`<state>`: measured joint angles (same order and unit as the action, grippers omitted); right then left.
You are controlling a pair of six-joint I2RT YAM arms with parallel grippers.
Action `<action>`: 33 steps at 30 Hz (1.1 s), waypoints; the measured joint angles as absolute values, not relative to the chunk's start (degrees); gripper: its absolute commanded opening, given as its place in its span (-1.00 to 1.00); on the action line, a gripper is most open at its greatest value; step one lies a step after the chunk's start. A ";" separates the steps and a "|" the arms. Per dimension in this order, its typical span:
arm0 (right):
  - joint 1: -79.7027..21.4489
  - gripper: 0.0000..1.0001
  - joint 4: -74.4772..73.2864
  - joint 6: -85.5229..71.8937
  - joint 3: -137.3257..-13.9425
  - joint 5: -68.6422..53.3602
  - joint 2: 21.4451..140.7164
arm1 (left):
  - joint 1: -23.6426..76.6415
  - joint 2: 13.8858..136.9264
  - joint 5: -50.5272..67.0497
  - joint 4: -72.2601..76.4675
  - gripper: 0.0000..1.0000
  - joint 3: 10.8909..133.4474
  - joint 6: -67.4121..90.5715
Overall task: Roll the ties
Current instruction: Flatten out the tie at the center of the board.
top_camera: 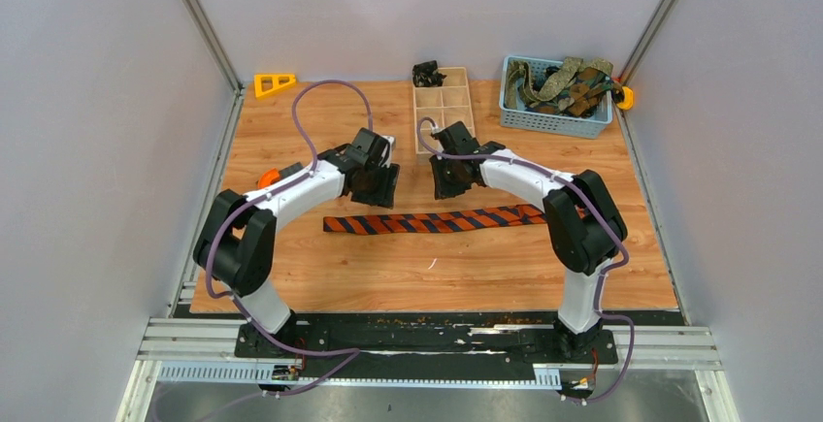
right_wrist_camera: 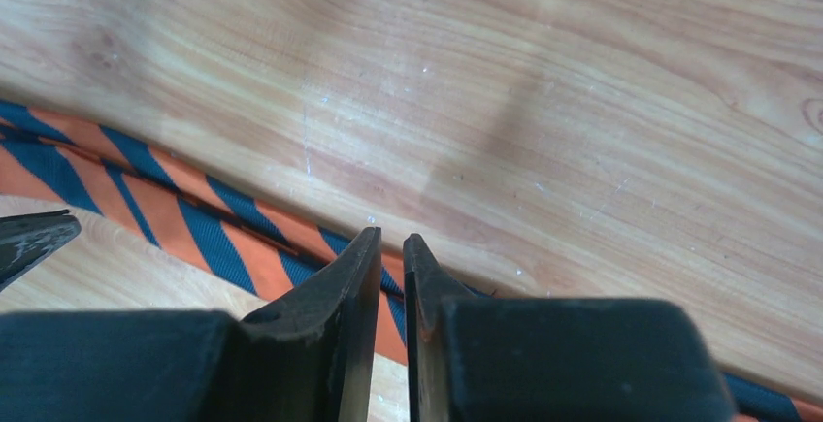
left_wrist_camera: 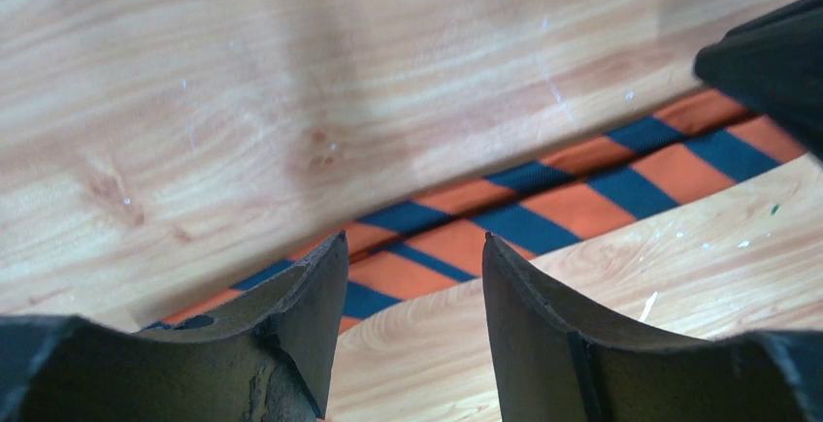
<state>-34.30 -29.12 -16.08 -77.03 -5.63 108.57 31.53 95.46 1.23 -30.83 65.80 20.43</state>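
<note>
An orange and navy striped tie lies flat and stretched out left to right across the middle of the table. It also shows in the left wrist view and the right wrist view. My left gripper hovers just behind the tie's left part, open and empty. My right gripper hovers behind the tie's middle, its jaws almost together with nothing between them. More olive and brown patterned ties are piled in a basket at the back right.
The blue basket stands at the back right. A wooden compartment box with a dark bundle at its far end stands at the back centre. A yellow triangle piece lies at the back left.
</note>
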 measured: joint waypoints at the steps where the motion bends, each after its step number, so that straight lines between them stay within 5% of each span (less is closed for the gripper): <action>1: -34.28 -0.74 -28.91 -16.36 -77.01 -5.63 109.16 | 31.53 96.44 1.17 -30.48 0.19 66.92 20.40; 17: -34.57 -0.96 -22.83 -21.17 -67.22 -6.09 107.31 | 31.53 104.05 2.11 -27.22 0.12 66.00 20.47; 33: -33.12 -0.82 -27.59 -23.38 -64.34 -3.14 100.95 | 33.95 98.02 3.88 -29.74 0.09 60.73 22.09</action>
